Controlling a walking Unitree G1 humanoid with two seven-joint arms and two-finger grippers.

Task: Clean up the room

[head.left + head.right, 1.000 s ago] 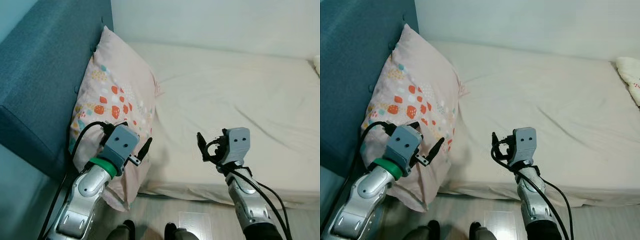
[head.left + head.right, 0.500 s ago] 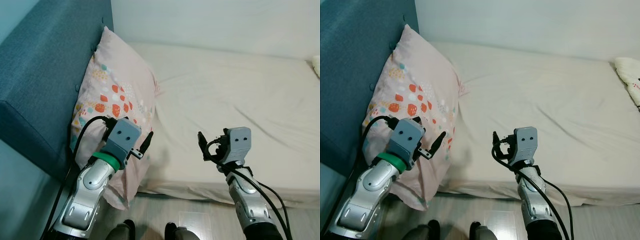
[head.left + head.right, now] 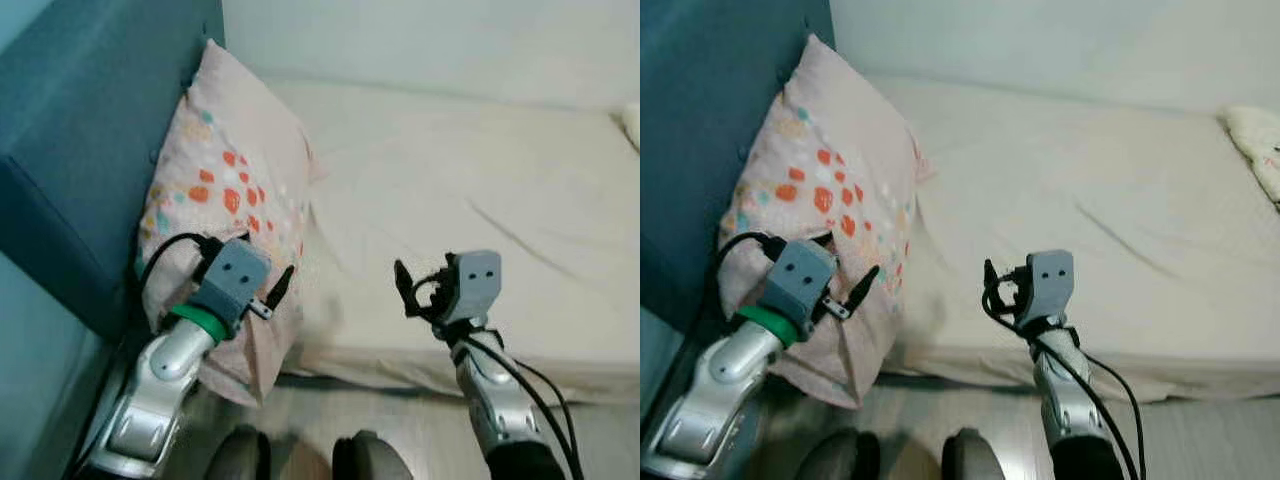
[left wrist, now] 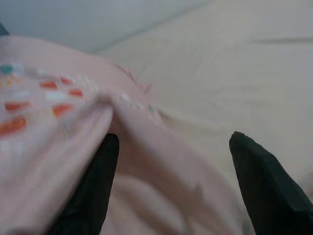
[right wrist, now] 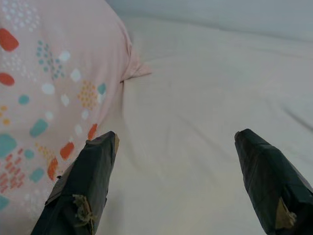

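A pink pillow (image 3: 232, 170) with orange and teal spots leans upright against the blue headboard (image 3: 90, 110) at the left end of the bed (image 3: 480, 190). My left gripper (image 3: 273, 285) is open and pressed against the pillow's lower front edge. In the left wrist view the pillow fabric (image 4: 73, 127) bulges between its spread fingers (image 4: 95, 191). My right gripper (image 3: 407, 293) hangs open over the bed's near edge, apart from the pillow, nothing between its fingers (image 5: 88, 181).
The bed has a cream sheet with a few creases. A second patterned pillow (image 3: 1258, 140) peeks in at the far right. A pale wall runs behind the bed. My feet (image 3: 240, 458) stand on the light floor (image 3: 300, 420) just before the bed's edge.
The whole picture has shifted a little and blurred, so the camera has moved. My left gripper stays against the pillow's lower edge. The right gripper has hardly moved.
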